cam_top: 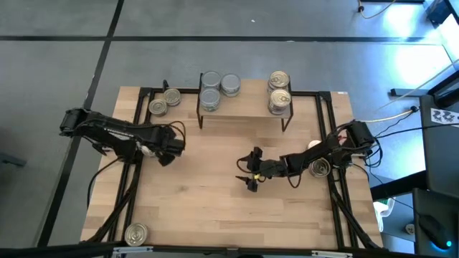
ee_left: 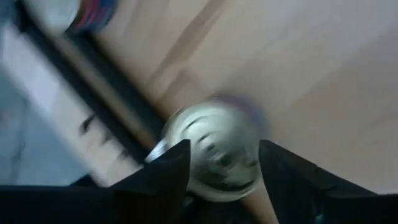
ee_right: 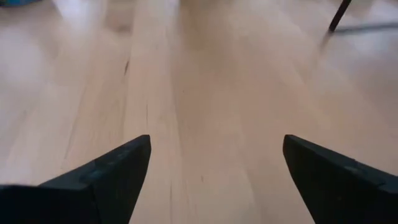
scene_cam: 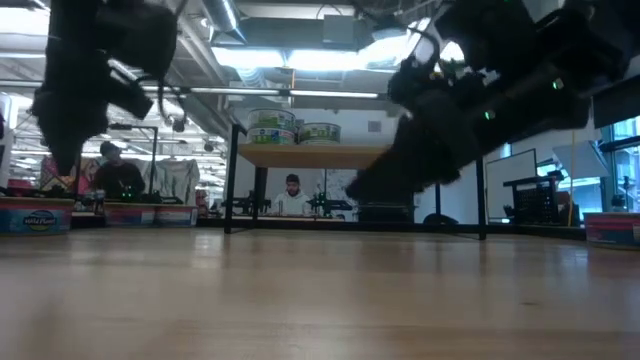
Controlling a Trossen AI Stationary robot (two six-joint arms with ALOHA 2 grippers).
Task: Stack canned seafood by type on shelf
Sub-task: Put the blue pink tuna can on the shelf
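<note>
Now, 5 cans [cam_top: 210,97] on shelf [cam_top: 244,110]; left fingers [ee_left: 168,171] round no can, right fingers [ee_right: 112,171] apart

Two people [scene_cam: 118,172] [scene_cam: 291,190] sit in the room behind the wooden table [cam_top: 215,208]; black cables [cam_top: 401,115] lie on the grey floor.

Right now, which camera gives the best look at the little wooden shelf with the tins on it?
The high view: the whole shelf shows from above, with tins at both ends. The low view shows its edge, black legs and some tins, partly behind an arm. The right wrist view catches perhaps one leg; the left wrist view shows none of it.
</note>
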